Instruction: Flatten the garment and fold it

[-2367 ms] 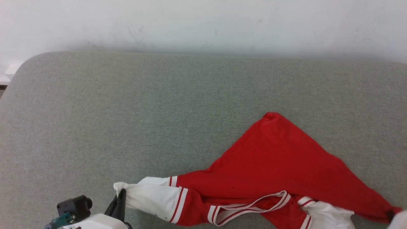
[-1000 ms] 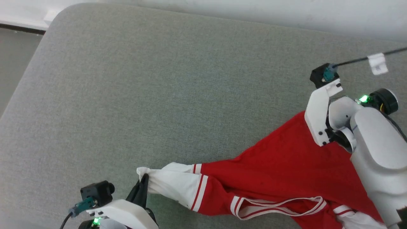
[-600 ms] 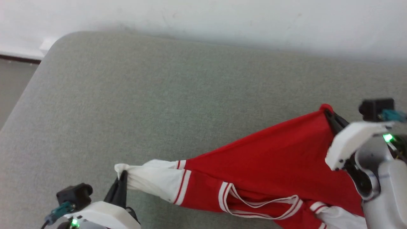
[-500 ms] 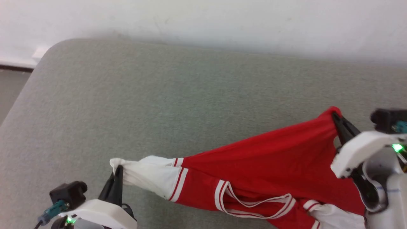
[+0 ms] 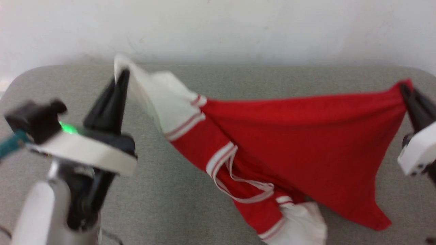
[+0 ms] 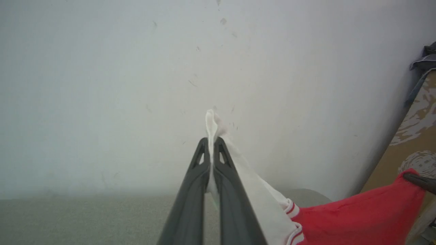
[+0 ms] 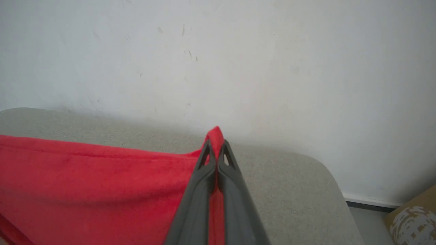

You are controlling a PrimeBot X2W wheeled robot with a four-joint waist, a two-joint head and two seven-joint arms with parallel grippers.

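The garment point(image 5: 299, 136), a red T-shirt with white sleeves and striped trim, hangs stretched in the air above the grey table point(image 5: 184, 190). My left gripper point(image 5: 123, 73) is shut on the tip of a white sleeve point(image 6: 213, 124) at the upper left of the head view. At the right edge of that view my right gripper point(image 5: 404, 87) is shut on a red corner point(image 7: 215, 133) of the cloth. The lower part of the garment, with the other white sleeve point(image 5: 299, 224), sags toward the table. Any lettering is hidden.
A white wall point(image 5: 218, 27) stands right behind the table's far edge. The table's rounded right corner point(image 7: 323, 166) shows in the right wrist view, with floor and a brown patterned box point(image 7: 414, 217) beyond it.
Both grippers have risen and spread apart, lifting the garment off the table and pulling its top edge taut. The head camera has also shifted.
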